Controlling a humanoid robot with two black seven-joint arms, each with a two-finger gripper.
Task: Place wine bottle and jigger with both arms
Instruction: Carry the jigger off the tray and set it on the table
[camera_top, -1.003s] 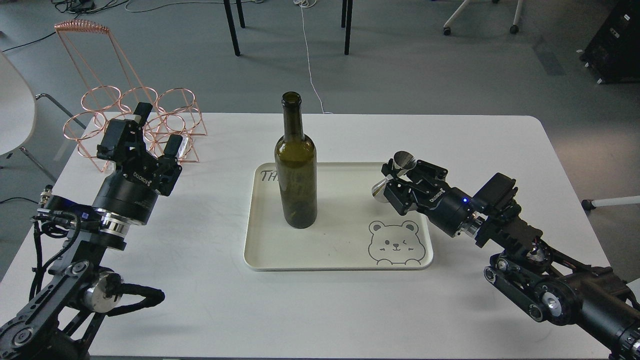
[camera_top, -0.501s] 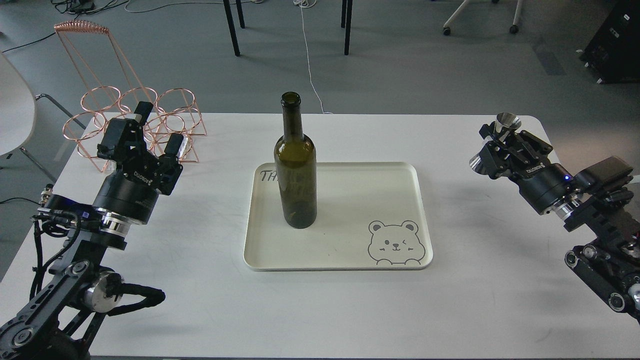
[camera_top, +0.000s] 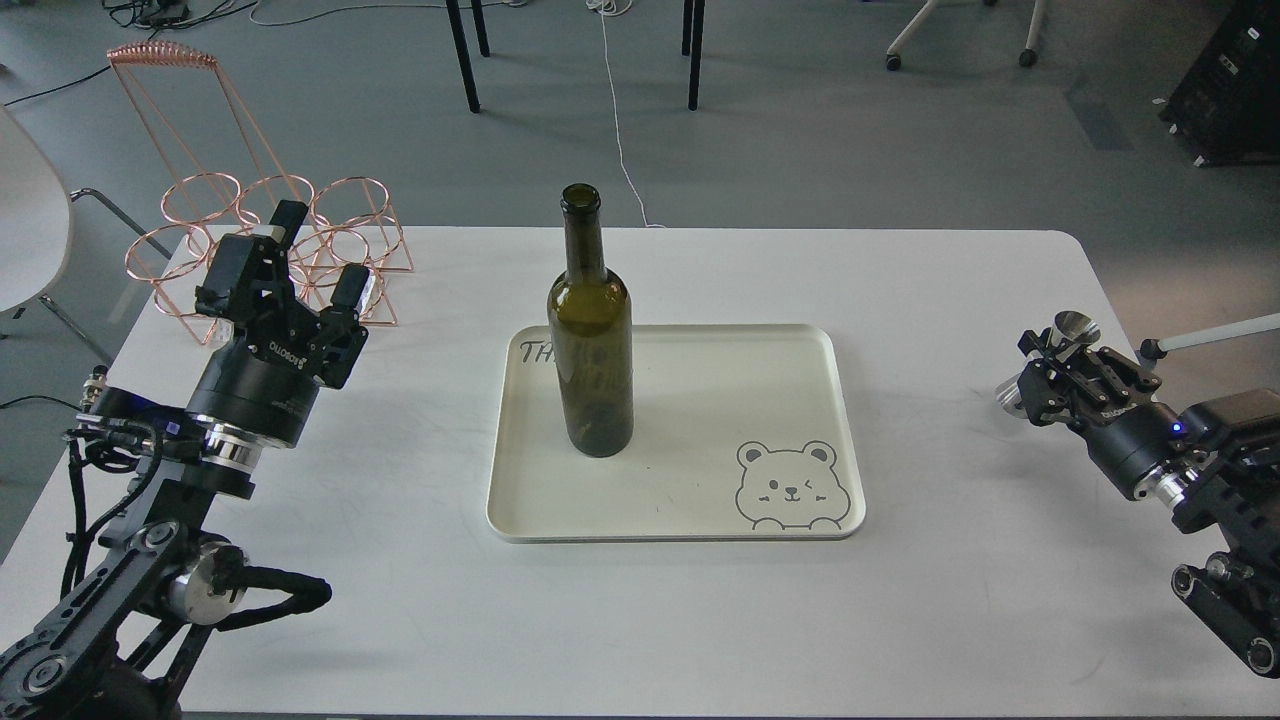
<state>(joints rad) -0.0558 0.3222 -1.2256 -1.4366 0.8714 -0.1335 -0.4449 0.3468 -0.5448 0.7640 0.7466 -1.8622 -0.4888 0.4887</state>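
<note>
The dark olive-green wine bottle (camera_top: 590, 340) stands upright on the left part of the cream tray (camera_top: 700, 500). My right gripper (camera_top: 1050, 365) is shut on the shiny steel jigger (camera_top: 1073, 328), which is tilted, with one cone up and the other cone showing at the gripper's left. It hovers low over the table near the right edge, well right of the tray. My left gripper (camera_top: 315, 255) is open and empty, fingers pointing roughly level toward the back, at the table's left in front of the wire rack.
A copper wire bottle rack (camera_top: 250, 220) stands at the back left corner. The tray has a bear drawing (camera_top: 790, 485) at its front right. Chair and table legs stand on the floor beyond the white table (camera_top: 950, 600).
My right gripper has carried the jigger from over the tray's right edge out to the right and then down and nearer. The left arm and bottle have not moved.
</note>
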